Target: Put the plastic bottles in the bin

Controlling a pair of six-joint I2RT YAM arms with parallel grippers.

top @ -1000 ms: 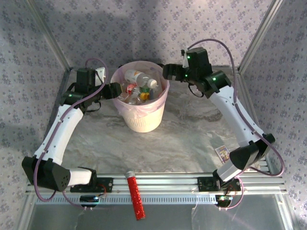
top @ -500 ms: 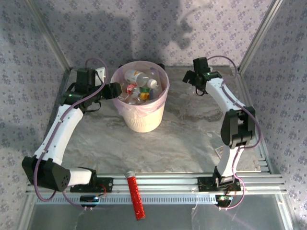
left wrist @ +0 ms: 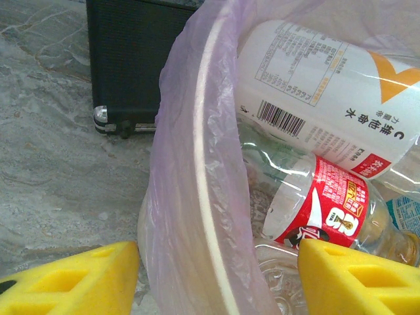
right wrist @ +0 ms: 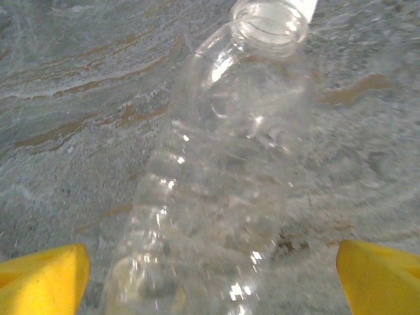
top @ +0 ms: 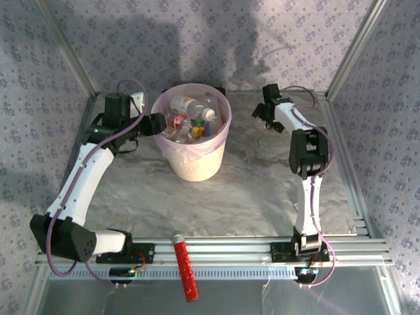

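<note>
Bottles (top: 190,118) piled in pink bin (top: 220,141); one clear bottle (right wrist: 216,170) lies on tabletop (top: 249,184) between spread pads of right tool (top: 266,111), ungrasped. Left tool (left wrist: 216,275) straddles bin rim. Next, likely: lower, close on bottle, carry to bin.

bottle (right wrist: 216,170): clear glossy plastic | bin (top: 191,167): translucent plastic | table (top: 249,190): marbled matt

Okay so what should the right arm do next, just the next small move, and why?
Probably lower a little and close on the clear bottle. The right wrist view shows that capless bottle lying on the table between the yellow fingertips, jaws wide apart and not touching it. The right gripper sits at the far side of the table, while the bin already holds the other bottles, so this one looks next.
</note>
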